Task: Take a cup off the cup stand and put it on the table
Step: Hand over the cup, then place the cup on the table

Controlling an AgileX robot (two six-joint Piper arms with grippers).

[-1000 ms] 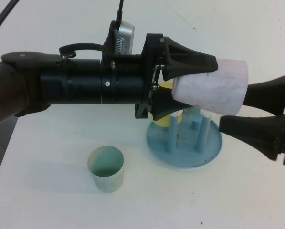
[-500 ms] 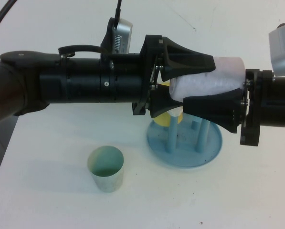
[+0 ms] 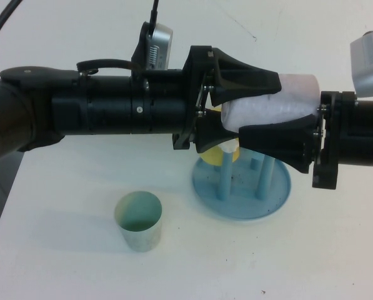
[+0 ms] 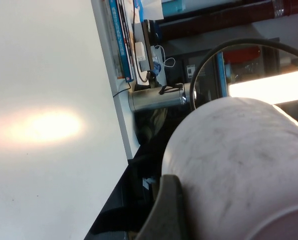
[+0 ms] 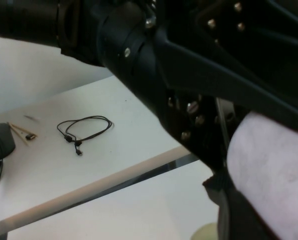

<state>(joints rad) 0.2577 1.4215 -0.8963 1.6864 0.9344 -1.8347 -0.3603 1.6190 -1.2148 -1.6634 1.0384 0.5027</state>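
The pale pink speckled cup (image 3: 270, 112) hangs on its side above the blue cup stand (image 3: 242, 203), clear of the pegs. My left gripper (image 3: 261, 107) reaches in from the left and is shut on the cup, one finger over it and one under. From the right, my right gripper (image 3: 247, 119) is shut on the same cup; one finger crosses its front and the other is inside it. In the left wrist view the cup (image 4: 238, 160) fills the frame beside a dark finger (image 4: 166, 210). In the right wrist view the cup (image 5: 273, 160) presses against a finger (image 5: 238, 215).
A yellow cup (image 3: 218, 153) still sits on a peg of the stand under the left gripper. A pale green cup (image 3: 138, 220) stands upright on the white table (image 3: 61, 262), front left of the stand. The two arms meet over the stand.
One second ago the right gripper stood open to the right of the cup. It has moved in and shut on the cup. The left arm and the cup have stayed put.
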